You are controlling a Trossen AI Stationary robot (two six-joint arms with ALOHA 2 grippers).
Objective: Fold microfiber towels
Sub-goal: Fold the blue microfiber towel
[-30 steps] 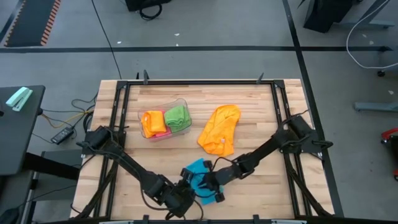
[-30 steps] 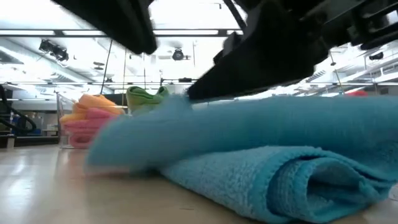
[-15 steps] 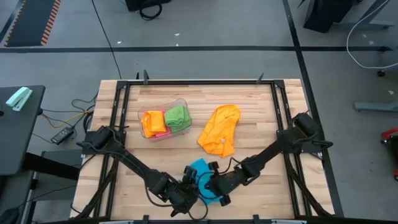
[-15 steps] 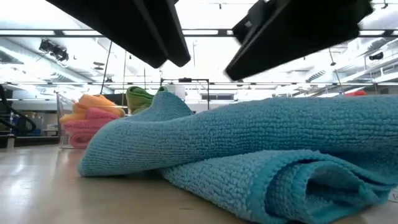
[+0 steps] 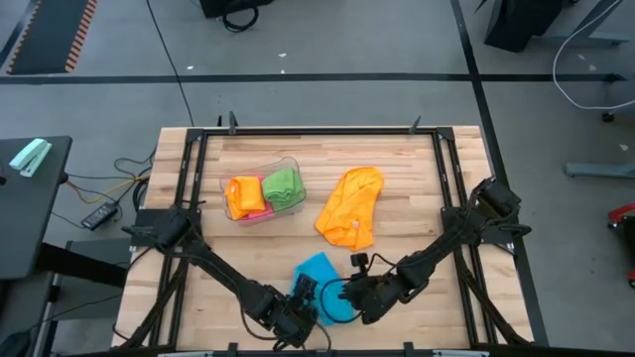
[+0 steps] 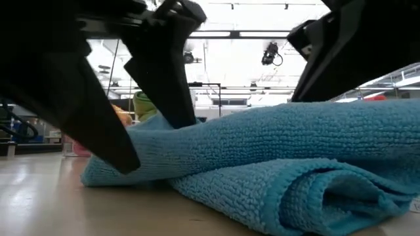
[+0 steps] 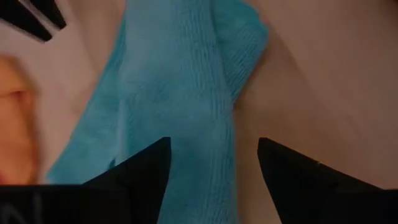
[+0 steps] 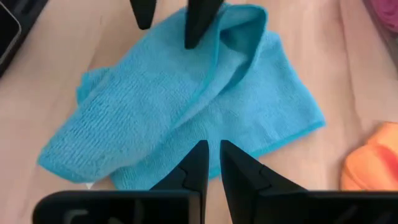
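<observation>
My left gripper has its fingers spread wide, nothing in them, straddling the edge of the blue towel at the near edge of the table. In the low view both dark fingers stand on or at the cloth, one each side of a raised ridge; I can't tell if they press it.

My right gripper sits just beside the same towel on the other side, fingers nearly together with only a thin gap, holding nothing.

Blue towel: doubled over once, messy, one rolled fold toward the low camera, upper layer skewed across the lower. Not a clean rectangle.

Rest of the set: orange towel crumpled loose mid-table, untouched. Tub at the back left holds an orange folded towel, a green one and a sliver of pink under them.

My read: mid-fold on the blue one, first fold laid and let go. Next move needs a fresh pinch on a free edge or corner, left side looks best placed, then a carry across to square the layers. Risk: grabbing both layers and dragging the whole thing.
</observation>
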